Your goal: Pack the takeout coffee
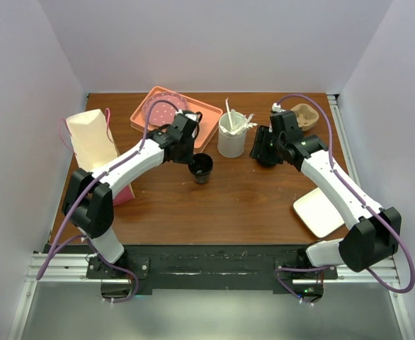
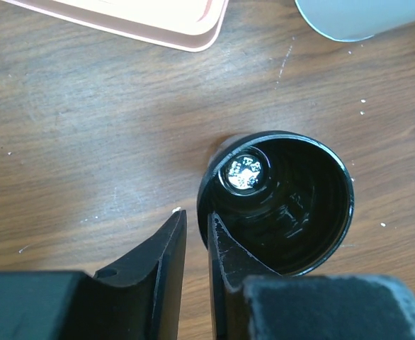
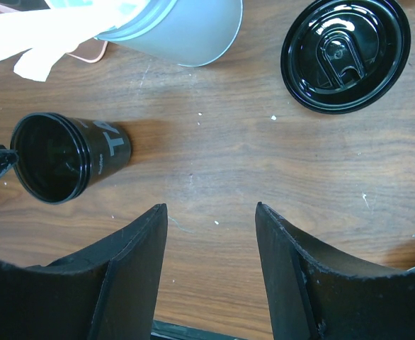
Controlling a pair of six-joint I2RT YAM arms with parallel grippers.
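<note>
Two grippers inspected. Left gripper (image 2: 195, 218) is still slightly open at the rim of the lettered black cup (image 3: 52, 157), apparently one finger inside. The cup stands lidless just beside the pale container (image 1: 232, 138). Right gripper (image 3: 209, 207) hangs parted and empty near that container, and the black lid (image 3: 345, 53) lies on its other side.

The top external camera sits high above the near edge of the table (image 1: 229, 205) and looks down and forward over all of it. The left wrist camera looks steeply down, very near, into the black cup (image 2: 278, 205). The right wrist camera looks down from farther off and sees the black cup obliquely, mouth and side. All 3 views share the black cup and the pale container (image 1: 231, 138).
</note>
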